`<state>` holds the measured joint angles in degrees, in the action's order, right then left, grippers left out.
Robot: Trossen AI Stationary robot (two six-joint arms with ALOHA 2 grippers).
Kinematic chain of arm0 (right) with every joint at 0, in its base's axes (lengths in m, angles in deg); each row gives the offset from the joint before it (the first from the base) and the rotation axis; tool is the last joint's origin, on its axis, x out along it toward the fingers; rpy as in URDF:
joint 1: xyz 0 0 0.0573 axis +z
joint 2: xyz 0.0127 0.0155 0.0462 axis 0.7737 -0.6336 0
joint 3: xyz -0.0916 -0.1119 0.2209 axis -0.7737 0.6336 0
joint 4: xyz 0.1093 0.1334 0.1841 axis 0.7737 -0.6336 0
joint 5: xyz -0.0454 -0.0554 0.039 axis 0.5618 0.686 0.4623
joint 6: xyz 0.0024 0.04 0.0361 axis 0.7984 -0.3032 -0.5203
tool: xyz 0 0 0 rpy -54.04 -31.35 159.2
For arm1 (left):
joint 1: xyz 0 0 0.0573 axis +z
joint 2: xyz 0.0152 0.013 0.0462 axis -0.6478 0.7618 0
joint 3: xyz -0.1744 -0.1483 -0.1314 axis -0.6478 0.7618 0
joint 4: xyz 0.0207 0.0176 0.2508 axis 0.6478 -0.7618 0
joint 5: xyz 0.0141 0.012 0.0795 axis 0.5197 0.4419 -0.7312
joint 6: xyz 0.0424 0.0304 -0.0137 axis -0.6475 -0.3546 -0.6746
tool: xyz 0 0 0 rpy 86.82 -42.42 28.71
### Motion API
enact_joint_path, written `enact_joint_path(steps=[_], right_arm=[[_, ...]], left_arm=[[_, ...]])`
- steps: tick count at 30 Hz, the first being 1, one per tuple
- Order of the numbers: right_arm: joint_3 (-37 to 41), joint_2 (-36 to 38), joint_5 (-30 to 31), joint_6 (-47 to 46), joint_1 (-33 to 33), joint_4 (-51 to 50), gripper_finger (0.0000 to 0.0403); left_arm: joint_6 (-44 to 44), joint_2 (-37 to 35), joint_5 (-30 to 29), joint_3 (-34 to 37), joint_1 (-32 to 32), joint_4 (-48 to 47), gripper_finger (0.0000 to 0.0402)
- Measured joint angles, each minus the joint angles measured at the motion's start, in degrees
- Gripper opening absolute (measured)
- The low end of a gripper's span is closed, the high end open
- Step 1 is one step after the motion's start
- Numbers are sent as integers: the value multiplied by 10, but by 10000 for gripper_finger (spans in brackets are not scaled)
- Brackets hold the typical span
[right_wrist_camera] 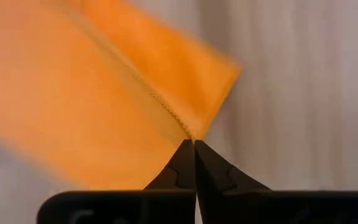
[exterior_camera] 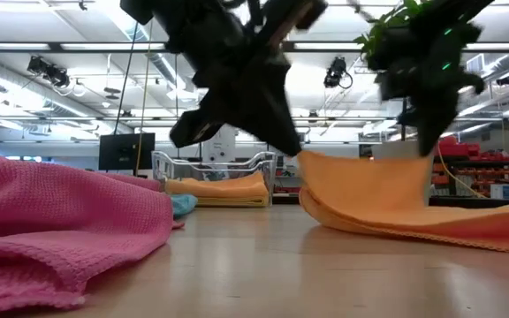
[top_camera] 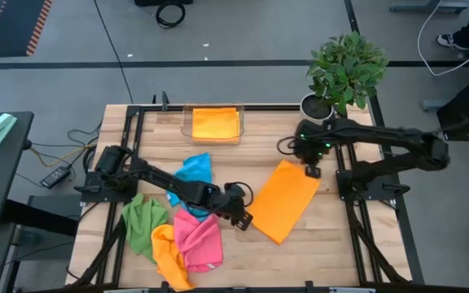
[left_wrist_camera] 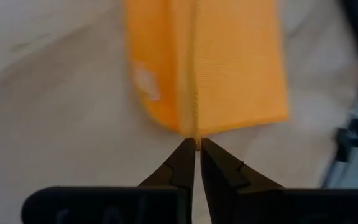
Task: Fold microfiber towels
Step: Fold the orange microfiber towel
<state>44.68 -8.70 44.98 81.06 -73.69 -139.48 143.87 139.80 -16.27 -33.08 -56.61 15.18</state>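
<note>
Low view: pink towel (exterior_camera: 60, 234) cut off by the picture's left and lower edges. Orange towel (exterior_camera: 387, 199) runs off the right edge; its near fold hides the underside. Blue towel (exterior_camera: 182, 205) mostly hidden behind the pink one. Both arms cut off at the top. Right wrist view: the orange towel is blurred and runs off the picture's edge. High view: tray (top_camera: 187, 124) contents partly veiled by its clear wall.

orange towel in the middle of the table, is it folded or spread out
Folded: the orange towel lies doubled, its two stitched edges layered at the corner by the right gripper.
</note>
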Motion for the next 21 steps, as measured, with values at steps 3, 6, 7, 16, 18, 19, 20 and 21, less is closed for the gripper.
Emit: enact_joint_path(steps=[3, 6, 7, 16, 18, 19, 20, 21], right_arm=[[0, 47, -23, -55, 24, -91, 1], [0, 78, -52, -109, 55, -155, 1], [0, 86, -60, -123, 65, -166, 1], [0, 100, -62, -226, 160, -176, 0], [0, 98, -48, -232, 173, -169, 0], [0, 96, -44, -233, 176, -166, 0], [0, 96, -42, -234, 178, -162, 0], [0, 94, -42, -234, 179, -159, 0]], left_arm=[[-38, 0, 0, 0, -6, 40, 23], [-68, 0, -4, 0, -11, 62, 12], [-71, 0, -5, 0, -12, 64, 10], [-61, 38, -4, 1, -46, 74, 20], [-44, 43, -13, 0, -50, 71, 19], [-24, 43, -30, 0, -51, 72, 18], [-7, 43, -54, 0, -50, 75, 19], [6, 43, -77, 0, -49, 85, 21]])
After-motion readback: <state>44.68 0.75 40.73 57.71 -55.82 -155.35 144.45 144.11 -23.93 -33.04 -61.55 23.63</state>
